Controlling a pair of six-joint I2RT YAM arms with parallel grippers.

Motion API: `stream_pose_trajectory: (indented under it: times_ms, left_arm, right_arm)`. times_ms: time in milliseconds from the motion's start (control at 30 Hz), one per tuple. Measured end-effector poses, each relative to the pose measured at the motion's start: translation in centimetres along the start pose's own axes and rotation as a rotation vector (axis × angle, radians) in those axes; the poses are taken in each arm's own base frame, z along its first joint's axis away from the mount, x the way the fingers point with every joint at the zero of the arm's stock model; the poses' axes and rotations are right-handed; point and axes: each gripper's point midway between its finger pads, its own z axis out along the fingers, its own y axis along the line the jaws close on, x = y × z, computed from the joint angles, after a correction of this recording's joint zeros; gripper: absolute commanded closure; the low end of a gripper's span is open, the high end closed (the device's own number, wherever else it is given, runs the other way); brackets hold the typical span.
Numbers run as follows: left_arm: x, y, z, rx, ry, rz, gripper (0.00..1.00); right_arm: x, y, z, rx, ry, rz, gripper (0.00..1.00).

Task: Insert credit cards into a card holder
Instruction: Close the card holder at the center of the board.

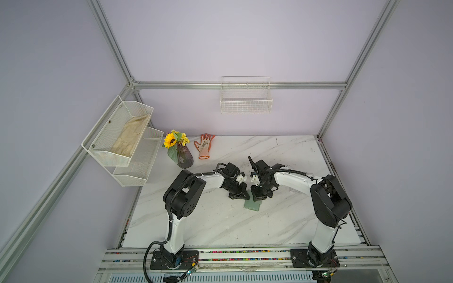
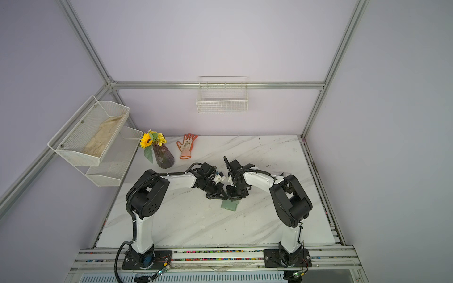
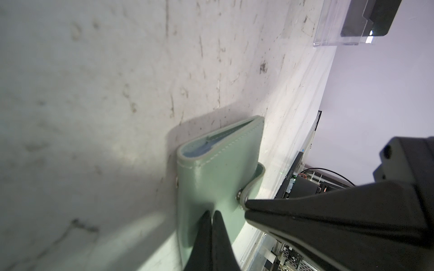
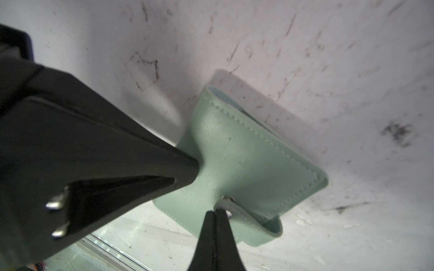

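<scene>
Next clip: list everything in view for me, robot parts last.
card holder: one, sage green, folded, table centre
strap tab: one, sage green, on the card holder
clear box: one, transparent, on the table
dark cards: count unclear, black or dark grey, in the clear box
vase: one, dark purple, far left of the table
flowers: one bunch, yellow, in the vase
glove: one, orange and white, beside the vase
mesh shelf: one, two tiers, white, left wall
cloth: one, beige, upper tier
wire basket: one, white, back wall
table: one, white marble
left gripper: black, shut, on the card holder
right gripper: black, shut, at the strap tab
</scene>
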Motion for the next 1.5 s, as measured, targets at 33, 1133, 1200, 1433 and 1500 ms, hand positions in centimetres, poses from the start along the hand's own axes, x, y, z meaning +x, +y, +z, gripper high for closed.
stream_pose_trajectory:
  times_ms: [33,1133,1200,1433,1500]
  left_arm:
    - [0.0,0.0,0.0,0.0,0.0,0.0,0.99]
    - [0.03,0.08,-0.02,0.003,0.001,-0.002,0.99]
    - [0.03,0.08,-0.02,0.003,0.001,-0.002,0.99]
    - [0.03,0.08,-0.02,0.003,0.001,-0.002,0.99]
    - [0.03,0.08,-0.02,0.003,0.001,-0.002,0.99]
  right_arm:
    - [0.0,0.0,-0.01,0.0,0.0,0.0,1.0]
    - [-0.64,-0.39,0.01,0.001,-0.005,-0.007,1.0]
    - [-0.64,-0.39,0.02,0.001,-0.004,-0.008,1.0]
    - [-0.71,-0.55,0.02,0.001,-0.005,-0.004,1.0]
    - [-0.71,-0.56,0.05,0.001,-0.004,-0.005,1.0]
